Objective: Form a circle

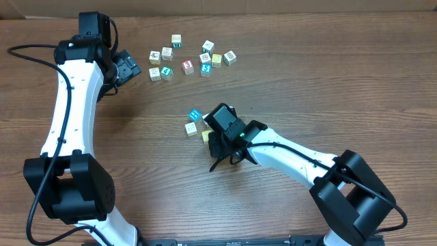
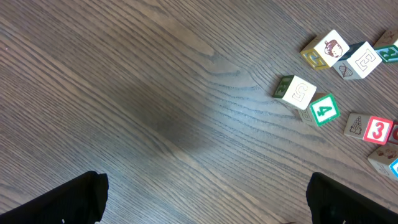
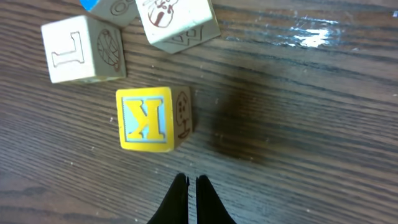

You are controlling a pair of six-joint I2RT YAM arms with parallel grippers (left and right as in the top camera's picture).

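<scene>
1. Dealing with the circle (image 1: 194, 115) here: four small cubes bunched mid-table, well apart from the loose scatter (image 1: 191, 58) up top. Not much of a ring yet, judging by the uneven gaps.
2. Probably light, stiff wood with hard corners, nothing fragile. Likely to skid along the smooth table (image 1: 328, 82) rather than tip, so nudging low on a side face should do it.
3. For an actual lift, better to pinch two opposite flat faces, square on, never across the corners.
4. Seeing the right gripper (image 3: 191, 186) clenched tight on nothing, parked just beside the yellow K cube (image 3: 149, 118), apparently not touching it.
5. Seeing the left gripper (image 2: 205, 196) spread wide and empty, hanging near the scatter.
6. Hard to read: just a sliver of the blue cube (image 3: 90, 5) from the right wrist, chopped by the frame edge, same for the top of the picture cube (image 3: 177, 22). No trouble with the L cube (image 3: 81, 48). From overhead, can't really make out the yellow one under the right arm, and maybe not the fourth cube either.
</scene>
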